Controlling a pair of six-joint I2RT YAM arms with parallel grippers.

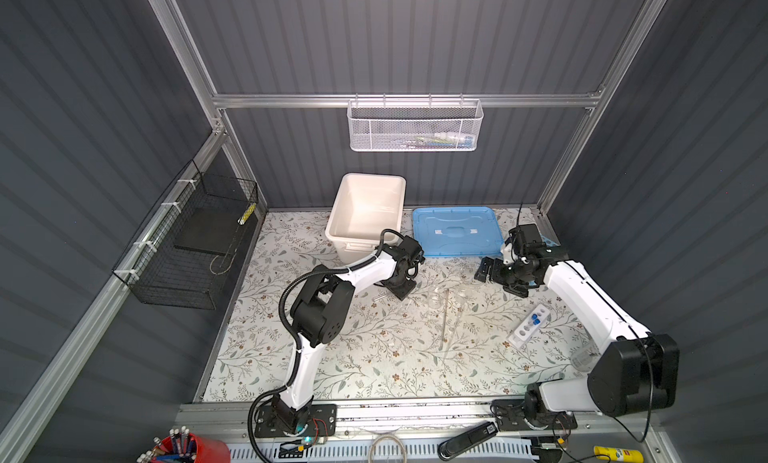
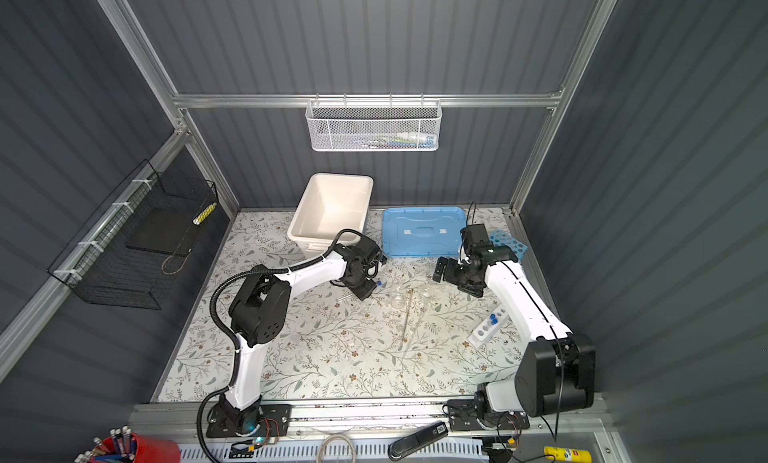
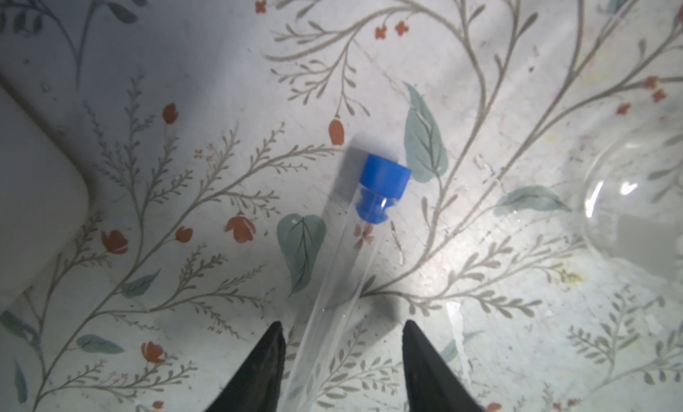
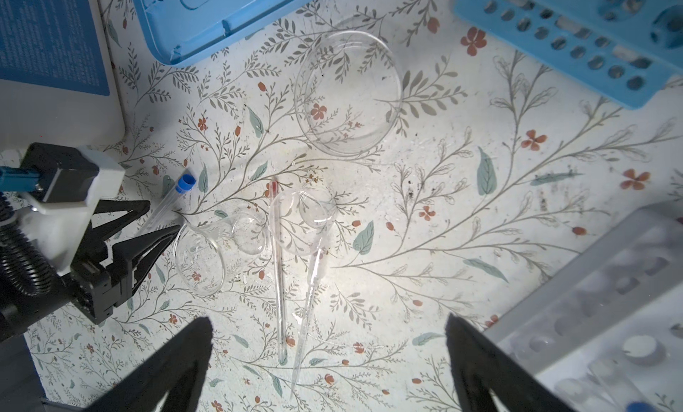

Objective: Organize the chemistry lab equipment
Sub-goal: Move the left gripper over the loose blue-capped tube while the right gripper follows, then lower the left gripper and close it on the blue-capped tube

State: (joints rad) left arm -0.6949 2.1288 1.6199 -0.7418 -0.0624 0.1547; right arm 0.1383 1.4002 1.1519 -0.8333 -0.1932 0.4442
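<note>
Left fingers [image 3: 264,365] stood half-spread, straddling a tube [image 3: 343,277], not yet clamped on it. Tube lay flat on the surface [image 3: 166,59], blue cap [image 3: 384,179] at the far end, a tipped beaker [image 4: 199,258] just beside. Judged light, stiff, slick, breakable, apt to roll; best pinched gently mid-barrel, clear of the cap. Right fingers [image 4: 173,362] stood wide, empty, above the surface.

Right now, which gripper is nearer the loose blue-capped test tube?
Left gripper: its fingers straddle the test tube; the right gripper hangs open farther off, beyond the beaker.
</note>
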